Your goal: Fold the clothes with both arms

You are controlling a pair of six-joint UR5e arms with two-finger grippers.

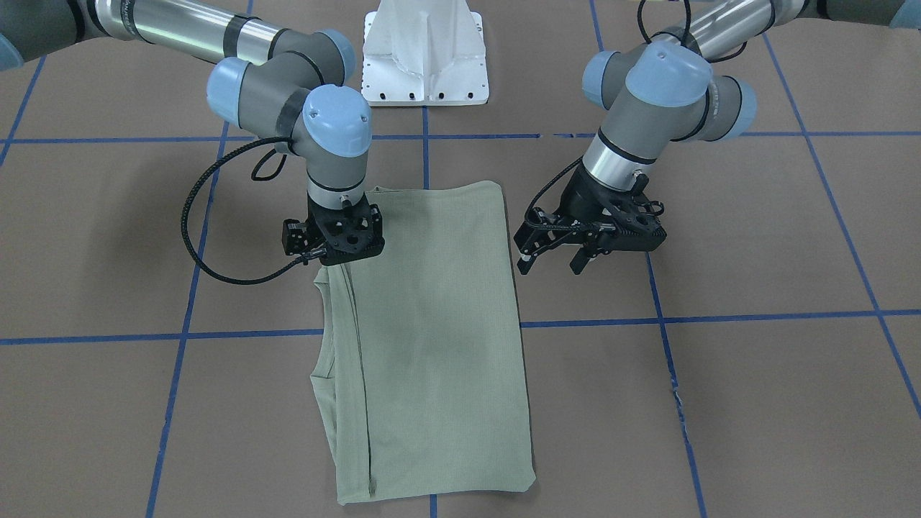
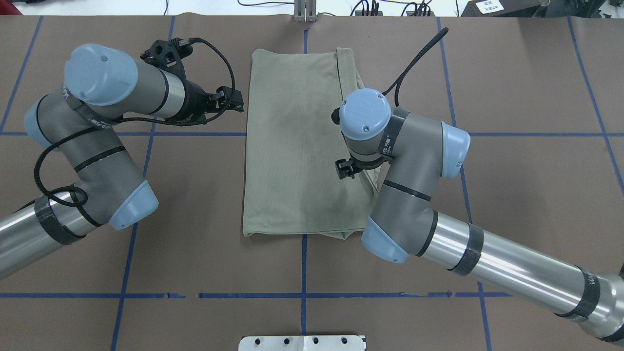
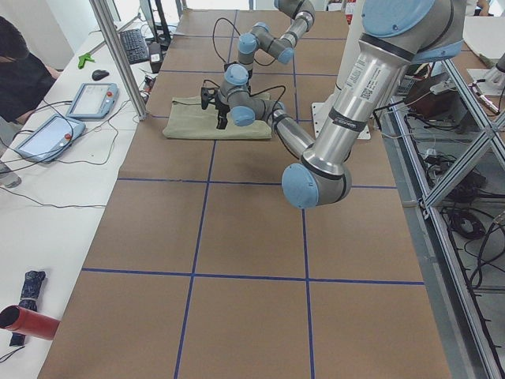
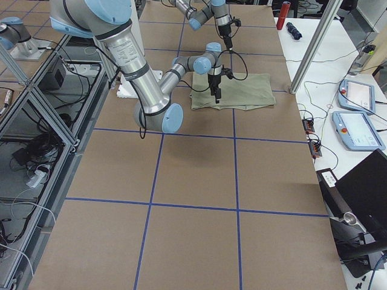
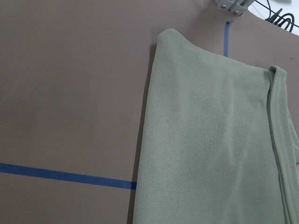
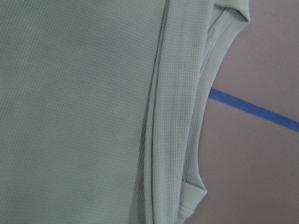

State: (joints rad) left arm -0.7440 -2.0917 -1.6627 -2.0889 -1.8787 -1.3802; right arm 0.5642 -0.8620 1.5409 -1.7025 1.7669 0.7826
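Observation:
The sage-green shirt (image 1: pixel 432 324) lies folded into a long rectangle in the middle of the table, also in the overhead view (image 2: pixel 292 146). Folded-in layers run along its edge on my right side (image 6: pixel 177 116). My left gripper (image 1: pixel 551 265) is open and empty, tilted, hovering just beside the shirt's other long edge (image 5: pixel 149 140). In the overhead view the left gripper (image 2: pixel 237 101) is just off the cloth. My right gripper (image 1: pixel 344 252) points straight down over the layered edge. It is open.
The white pedestal base (image 1: pixel 424 65) stands at the robot's side of the table, just beyond the shirt's near end. Blue tape lines (image 1: pixel 719 316) cross the brown table (image 1: pixel 755 403). Tablets and cables lie on the side benches (image 3: pixel 91 99).

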